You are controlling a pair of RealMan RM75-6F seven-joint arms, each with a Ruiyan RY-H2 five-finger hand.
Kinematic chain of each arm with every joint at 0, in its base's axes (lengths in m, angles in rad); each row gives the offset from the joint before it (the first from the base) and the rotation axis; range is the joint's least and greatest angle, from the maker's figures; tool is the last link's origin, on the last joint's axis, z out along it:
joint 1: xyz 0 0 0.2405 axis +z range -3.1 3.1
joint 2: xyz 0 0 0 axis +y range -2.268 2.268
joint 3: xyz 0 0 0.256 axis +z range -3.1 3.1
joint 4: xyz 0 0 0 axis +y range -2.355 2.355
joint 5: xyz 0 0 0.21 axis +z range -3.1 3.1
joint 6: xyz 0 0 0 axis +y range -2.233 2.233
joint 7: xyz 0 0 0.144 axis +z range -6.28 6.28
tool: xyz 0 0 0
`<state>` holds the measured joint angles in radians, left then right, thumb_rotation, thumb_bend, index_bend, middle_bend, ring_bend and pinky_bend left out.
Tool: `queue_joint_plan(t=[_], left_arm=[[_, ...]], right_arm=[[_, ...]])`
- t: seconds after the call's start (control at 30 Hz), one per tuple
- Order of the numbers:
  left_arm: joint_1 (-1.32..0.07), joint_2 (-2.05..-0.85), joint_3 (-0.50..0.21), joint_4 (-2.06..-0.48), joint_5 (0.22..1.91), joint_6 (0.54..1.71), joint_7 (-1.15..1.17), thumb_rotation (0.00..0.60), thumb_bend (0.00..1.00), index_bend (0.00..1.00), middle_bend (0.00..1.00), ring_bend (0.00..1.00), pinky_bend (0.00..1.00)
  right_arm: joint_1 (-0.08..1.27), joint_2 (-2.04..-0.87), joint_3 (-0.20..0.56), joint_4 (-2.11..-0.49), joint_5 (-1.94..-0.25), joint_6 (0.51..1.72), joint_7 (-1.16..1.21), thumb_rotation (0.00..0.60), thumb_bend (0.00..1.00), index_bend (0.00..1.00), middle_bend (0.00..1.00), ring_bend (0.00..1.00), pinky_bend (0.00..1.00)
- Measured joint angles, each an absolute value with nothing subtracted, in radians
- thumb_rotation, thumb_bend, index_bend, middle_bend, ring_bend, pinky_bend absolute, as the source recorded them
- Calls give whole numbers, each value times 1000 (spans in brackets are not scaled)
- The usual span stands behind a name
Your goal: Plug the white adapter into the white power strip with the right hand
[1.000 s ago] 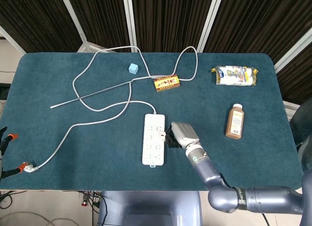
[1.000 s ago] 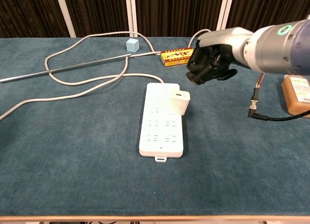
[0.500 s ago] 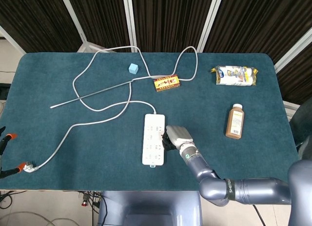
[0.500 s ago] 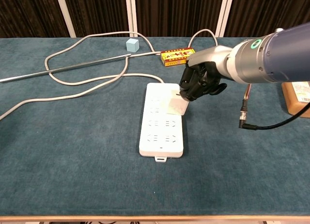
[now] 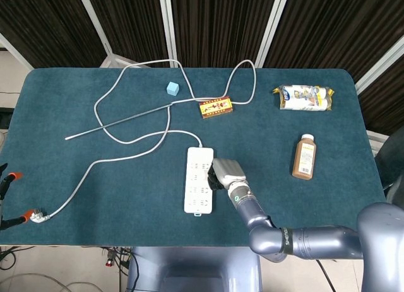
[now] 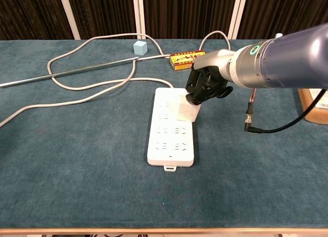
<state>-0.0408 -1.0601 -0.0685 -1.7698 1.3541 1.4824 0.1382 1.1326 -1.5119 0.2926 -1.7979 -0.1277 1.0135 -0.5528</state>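
The white power strip (image 5: 197,194) (image 6: 169,139) lies flat near the table's front centre. The white adapter (image 6: 186,111) stands on the strip's upper right sockets, slightly tilted. My right hand (image 5: 226,172) (image 6: 206,85) is directly over it with its fingers curled in, and their tips press on the adapter's top edge. In the head view the hand hides most of the adapter. I cannot tell how deep the prongs sit. My left hand shows at the head view's left edge.
The strip's grey cable (image 5: 126,151) loops across the left half beside a thin rod (image 6: 77,72). A blue cube (image 5: 172,88) and a red-yellow box (image 6: 187,59) lie behind. A brown bottle (image 5: 304,156) and a snack packet (image 5: 305,98) are at the right.
My right hand moved down and left, from apart from the adapter to resting on its top. The adapter stayed on the strip.
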Motion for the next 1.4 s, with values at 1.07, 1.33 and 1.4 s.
queue_joint_plan(t=[1.07, 1.33, 1.4], left_arm=[[-42, -1056, -73, -1770, 1344, 1481, 130, 600, 89, 243, 9, 0, 0], [-43, -1054, -72, -1770, 1344, 1478, 125, 600, 89, 243, 9, 0, 0], [-43, -1053, -73, -1770, 1344, 1478, 122, 600, 89, 243, 8, 0, 0]], right_arm=[[1190, -1585, 303, -1710, -71, 994, -584, 600, 947, 1000, 893, 1000, 1000], [1197, -1601, 302, -1695, -67, 987, -588, 600, 946, 1000, 893, 1000, 1000], [1201, -1610, 302, -1686, -64, 986, -590, 600, 947, 1000, 893, 1000, 1000]])
